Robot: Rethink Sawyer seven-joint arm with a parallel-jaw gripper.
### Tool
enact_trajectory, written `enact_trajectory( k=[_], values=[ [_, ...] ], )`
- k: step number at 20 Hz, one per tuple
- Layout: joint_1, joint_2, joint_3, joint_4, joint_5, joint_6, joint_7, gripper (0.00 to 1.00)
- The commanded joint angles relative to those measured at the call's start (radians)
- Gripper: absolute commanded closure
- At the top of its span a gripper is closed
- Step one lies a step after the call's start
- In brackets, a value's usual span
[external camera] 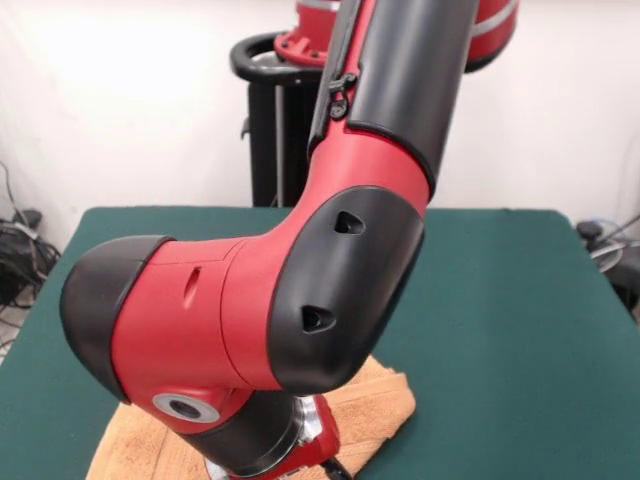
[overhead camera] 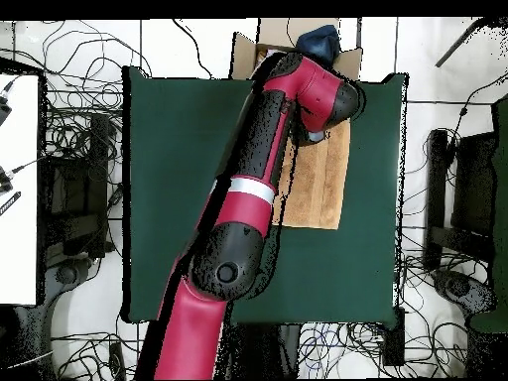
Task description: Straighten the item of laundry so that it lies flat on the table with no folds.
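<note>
Table (external camera: pixel 520 330): dark green felt top is filling most of both views; a wide bare area is showing on either side of the arm. Overhead, the table (overhead camera: pixel 179 179) is sitting on a pale floor strewn with black cables (overhead camera: pixel 69 139) on every side. A white bench (overhead camera: pixel 18 189) is running along the picture's left edge, dark equipment is standing at the right edge, and a brown cardboard box (overhead camera: pixel 248 50) with something dark blue on it is lying just past the table's top edge. In the front view a white wall (external camera: pixel 130 90) is standing behind the table, with a black stand (external camera: pixel 265 130) in front of it.

Arm (external camera: pixel 260 290): red and black, coming down from the top of the front view, bending at a large elbow and blocking the centre of the table. Overhead, the arm (overhead camera: pixel 238 228) is stretching diagonally from the bottom edge up toward the table's far end, its end joints hanging over the towel's upper part.

Gripper: hidden under the wrist in both views; cannot tell how far open it is or whether it has hold of anything.

Towel (external camera: pixel 385 400): peach-tan terry, lying on the table beneath the wrist, only partly showing at the front view's bottom edge. Overhead, the towel (overhead camera: pixel 317 184) is lying as an upright rectangle right of the table's centre, reaching toward the top edge. The showing part is looking folded over; the rest is covered by the arm.
</note>
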Motion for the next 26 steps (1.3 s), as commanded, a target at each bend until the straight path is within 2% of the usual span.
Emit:
enact_trajectory(
  k=[1, 6, 10, 13, 15, 21, 26],
  values=[
    [0.02, 0.084, -0.046, 0.091, -0.017, -0.017, 0.26, 0.0],
    [0.03, 0.082, -0.013, 0.097, 0.017, 0.039, 0.229, 0.0],
    [0.07, 0.031, 0.061, 0.175, 0.069, 0.062, 0.14, 0.0],
    [0.113, -0.036, 0.161, 0.27, 0.132, 0.065, 0.031, 0.0],
    [0.145, -0.064, 0.197, 0.316, 0.147, 0.05, 0.008, 0.0],
    [0.252, -0.146, 0.203, 0.43, 0.131, -0.024, 0.106, 0.0],
    [0.31, -0.175, 0.218, 0.481, 0.123, -0.012, 0.151, 0.0]
  ],
)
